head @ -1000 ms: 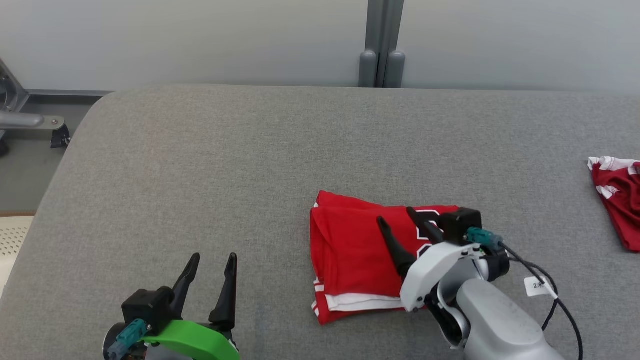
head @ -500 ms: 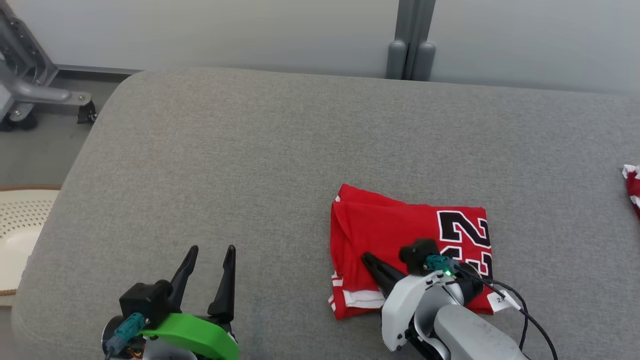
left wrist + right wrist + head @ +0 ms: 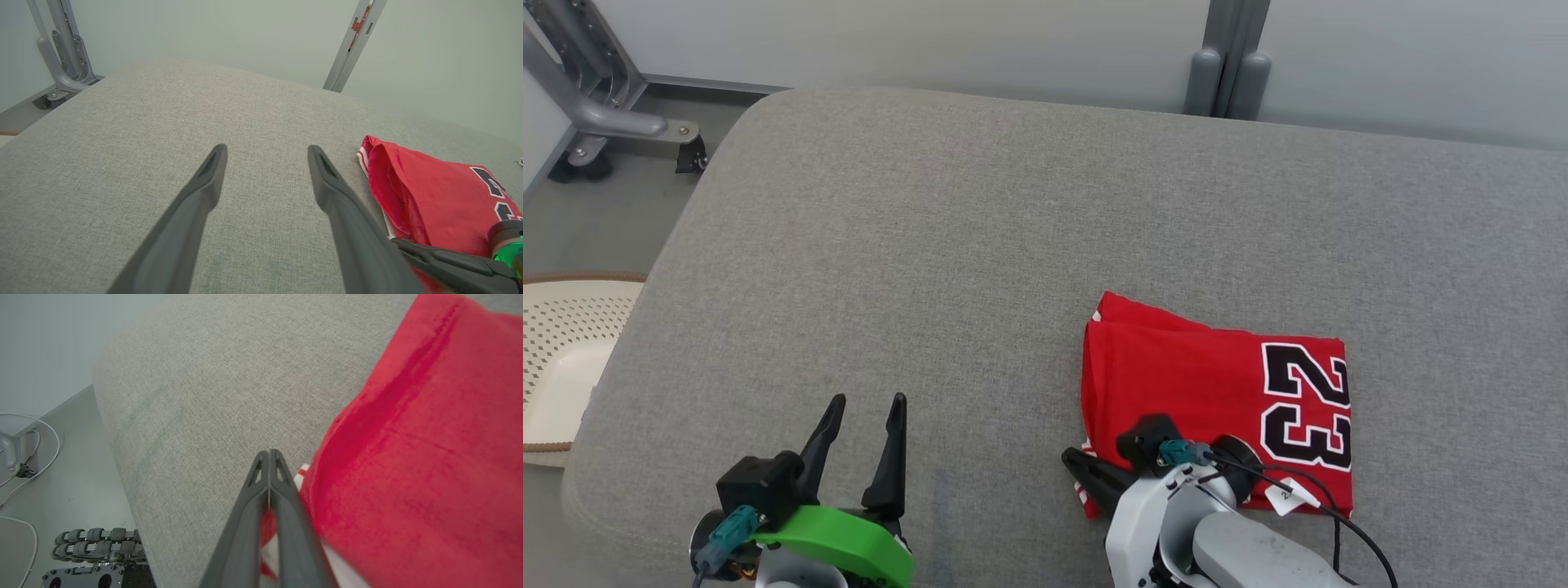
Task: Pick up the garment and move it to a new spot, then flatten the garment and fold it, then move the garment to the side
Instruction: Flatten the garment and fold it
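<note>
right claw [image 3: 1068, 457] closed tight at a corner of the jersey [image 3: 1192, 384], grip on cloth unclear; left claw [image 3: 867, 402] spread wide above the pad [image 3: 931, 245], jersey off its right.

Robotics lab or test room indicated: wide grey fabric-padded table [image 3: 931, 245] set before bare pale partition wall [image 3: 931, 41]; grey metal castor-mounted frame [image 3: 605, 122] parked aside; loose white cables [image 3: 24, 457] trailed across floor.

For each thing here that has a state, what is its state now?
Jersey: folded, lying flat on the table, number 23 facing up.
Left gripper: open, holding nothing.
Right gripper: shut, at the jersey's near left corner; whether it pinches cloth cannot be told.
</note>
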Motion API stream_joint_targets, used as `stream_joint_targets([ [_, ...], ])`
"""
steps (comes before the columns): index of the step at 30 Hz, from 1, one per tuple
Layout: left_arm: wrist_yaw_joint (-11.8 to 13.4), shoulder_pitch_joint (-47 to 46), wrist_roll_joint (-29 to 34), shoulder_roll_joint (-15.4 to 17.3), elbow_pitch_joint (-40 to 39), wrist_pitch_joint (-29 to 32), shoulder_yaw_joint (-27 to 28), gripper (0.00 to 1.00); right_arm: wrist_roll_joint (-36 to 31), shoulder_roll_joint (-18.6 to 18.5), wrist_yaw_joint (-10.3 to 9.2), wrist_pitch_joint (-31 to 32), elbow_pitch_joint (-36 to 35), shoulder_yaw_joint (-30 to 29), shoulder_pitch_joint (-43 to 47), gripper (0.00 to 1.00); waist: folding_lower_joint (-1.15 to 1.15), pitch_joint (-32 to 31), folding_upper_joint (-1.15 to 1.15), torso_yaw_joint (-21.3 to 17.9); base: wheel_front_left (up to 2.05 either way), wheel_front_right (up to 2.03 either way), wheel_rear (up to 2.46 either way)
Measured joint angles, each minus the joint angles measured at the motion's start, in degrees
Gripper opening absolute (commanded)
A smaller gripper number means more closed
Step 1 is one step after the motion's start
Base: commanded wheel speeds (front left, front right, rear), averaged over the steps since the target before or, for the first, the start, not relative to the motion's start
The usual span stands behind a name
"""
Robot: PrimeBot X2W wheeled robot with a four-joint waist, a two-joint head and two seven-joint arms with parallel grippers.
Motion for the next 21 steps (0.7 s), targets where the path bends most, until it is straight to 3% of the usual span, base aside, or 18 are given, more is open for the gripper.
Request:
stream_joint_targets([
  [8,0.0,-0.1,0.0,0.0,0.1,-0.2,0.9,1.00,1.1,0.0,0.00,-3.8,-2.3,-0.9,-2.0,0.00,0.00,0.0,0.00,-1.4,0.00,0.00,0.00],
  [9,0.0,-0.1,0.0,0.0,0.1,-0.2,1.0,1.00,1.1,0.1,0.00,-4.3,-2.7,-2.2,-2.4,0.07,0.00,0.0,0.00,-1.8,0.00,0.00,0.00],
  [10,0.0,-0.1,0.1,0.0,0.1,-0.2,1.0,1.00,0.9,0.0,0.00,-4.6,-3.1,-3.4,-2.6,0.30,0.00,-0.1,0.00,-2.0,0.00,0.00,0.00],
  [11,0.0,-0.1,0.3,0.0,0.1,-0.2,1.0,1.00,0.6,0.0,0.00,-4.9,-3.6,-5.2,-2.7,0.43,0.00,-0.2,0.00,-2.4,0.00,0.00,0.00],
  [12,0.0,-0.1,0.6,-0.1,0.0,-0.2,1.1,1.00,-0.1,0.1,0.00,-5.1,-3.9,-7.2,-2.7,0.65,0.00,-0.3,0.00,-2.8,0.00,0.00,0.00],
  [13,0.0,-0.1,0.8,-0.2,-0.1,-0.3,1.2,1.00,-0.9,0.1,0.00,-5.1,-4.1,-9.4,-2.7,1.00,0.00,-0.4,0.00,-3.3,0.00,0.00,0.00],
  [21,0.1,-0.1,3.7,-3.4,-0.5,-0.5,3.7,1.00,-14.0,0.0,0.00,-5.4,-13.6,-32.4,4.4,1.00,0.00,-1.6,0.00,-6.9,0.00,0.00,0.00],
])
